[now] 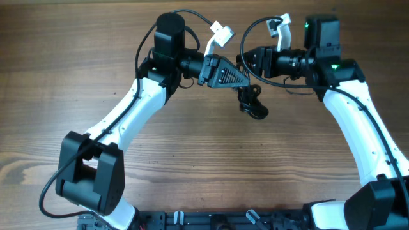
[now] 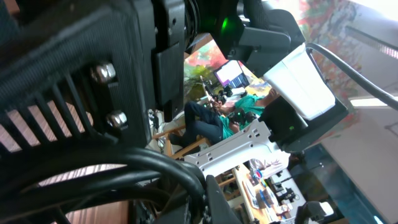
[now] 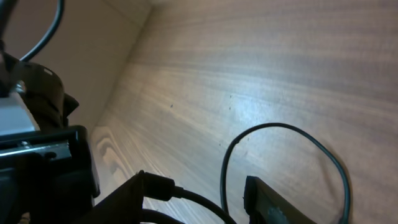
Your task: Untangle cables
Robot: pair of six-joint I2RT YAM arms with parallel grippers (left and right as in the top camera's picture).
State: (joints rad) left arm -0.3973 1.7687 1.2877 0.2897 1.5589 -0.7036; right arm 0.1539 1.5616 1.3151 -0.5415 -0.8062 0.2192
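Overhead, the left end effector (image 1: 245, 79) is closed, seemingly pinching the cables (image 1: 253, 105), a dark bundle hanging just below its tip over the bench (image 1: 192, 153). Opposite, the right end effector (image 1: 246, 62) nearly meets it; it is about half open.

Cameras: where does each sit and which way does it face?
Overhead: above the table, looking straight down; left arm, right arm and cables show.
Left wrist: facing sideways into the room; its black housing fills the left.
Right wrist: well above the table, facing a cable loop; black hardware at bottom.
Shared: overhead and right wrist see the table.
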